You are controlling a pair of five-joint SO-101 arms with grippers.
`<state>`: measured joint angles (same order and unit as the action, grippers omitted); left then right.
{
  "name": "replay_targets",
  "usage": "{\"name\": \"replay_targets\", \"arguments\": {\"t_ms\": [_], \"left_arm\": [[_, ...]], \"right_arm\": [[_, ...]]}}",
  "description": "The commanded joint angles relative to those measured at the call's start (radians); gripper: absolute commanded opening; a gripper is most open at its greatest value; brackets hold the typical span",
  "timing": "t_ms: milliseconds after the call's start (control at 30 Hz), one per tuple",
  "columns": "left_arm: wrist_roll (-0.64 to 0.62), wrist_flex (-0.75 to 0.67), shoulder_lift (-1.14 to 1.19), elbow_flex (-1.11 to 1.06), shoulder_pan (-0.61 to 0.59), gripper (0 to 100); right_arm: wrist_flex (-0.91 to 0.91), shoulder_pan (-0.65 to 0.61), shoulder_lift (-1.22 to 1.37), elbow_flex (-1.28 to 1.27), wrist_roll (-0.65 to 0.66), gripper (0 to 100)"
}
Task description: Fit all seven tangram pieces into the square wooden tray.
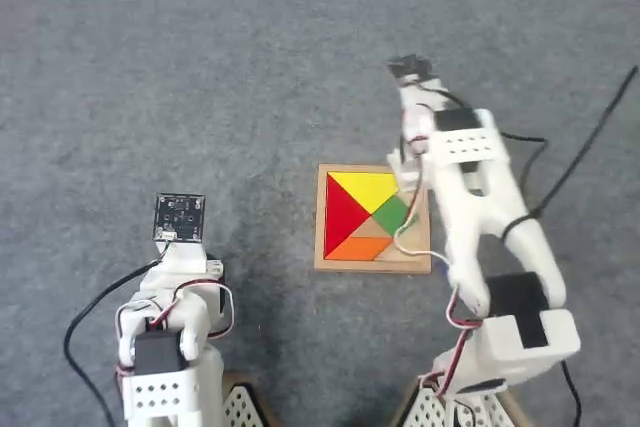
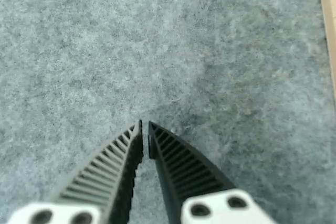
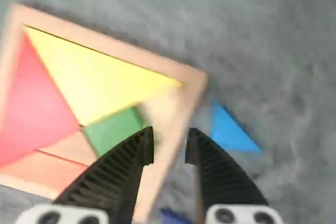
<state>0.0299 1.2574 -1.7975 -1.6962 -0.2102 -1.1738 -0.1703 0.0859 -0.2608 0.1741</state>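
The square wooden tray [image 1: 322,247] lies mid-table and holds a yellow triangle [image 1: 365,189], a red triangle [image 1: 343,217], a green square [image 1: 391,213] and an orange piece [image 1: 360,247]. In the right wrist view the tray rim [image 3: 184,85] runs under my right gripper [image 3: 169,137], which is open with nothing between its fingers, above the rim next to the green square [image 3: 113,129]. A blue triangle [image 3: 231,129] lies on the carpet just outside the tray. A second blue piece [image 3: 173,216] peeks out beneath the gripper. My left gripper [image 2: 145,127] is shut and empty over bare carpet.
Grey carpet covers the whole table. The right arm [image 1: 470,177] stretches over the tray's right side, with black cables trailing to the right. The left arm [image 1: 175,287] sits at the lower left, well away from the tray. A tray edge [image 2: 328,24] shows far off.
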Motion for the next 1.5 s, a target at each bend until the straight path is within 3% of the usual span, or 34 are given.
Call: {"name": "replay_targets", "arguments": {"t_ms": [0,433,800,1167,1367,1467], "left_arm": [[-0.017,0.003,-0.018,0.013,-0.002,2],[-0.017,0.003,-0.018,0.013,-0.002,2],[-0.017,0.003,-0.018,0.013,-0.002,2],[-0.017,0.003,-0.018,0.013,-0.002,2],[-0.017,0.003,-0.018,0.013,-0.002,2],[-0.017,0.003,-0.018,0.013,-0.002,2]], "right_arm": [[0.036,0.056,-0.067,-0.043,0.034,18.0],[0.151,0.130,0.015,-0.097,0.072,19.0],[0.091,0.142,0.183,0.014,0.410,18.8],[0.030,0.153,0.309,0.140,0.407,18.5],[0.038,0.153,0.302,0.150,0.356,0.6],[0.027,0.157,0.274,0.172,0.298,1.4]]}}
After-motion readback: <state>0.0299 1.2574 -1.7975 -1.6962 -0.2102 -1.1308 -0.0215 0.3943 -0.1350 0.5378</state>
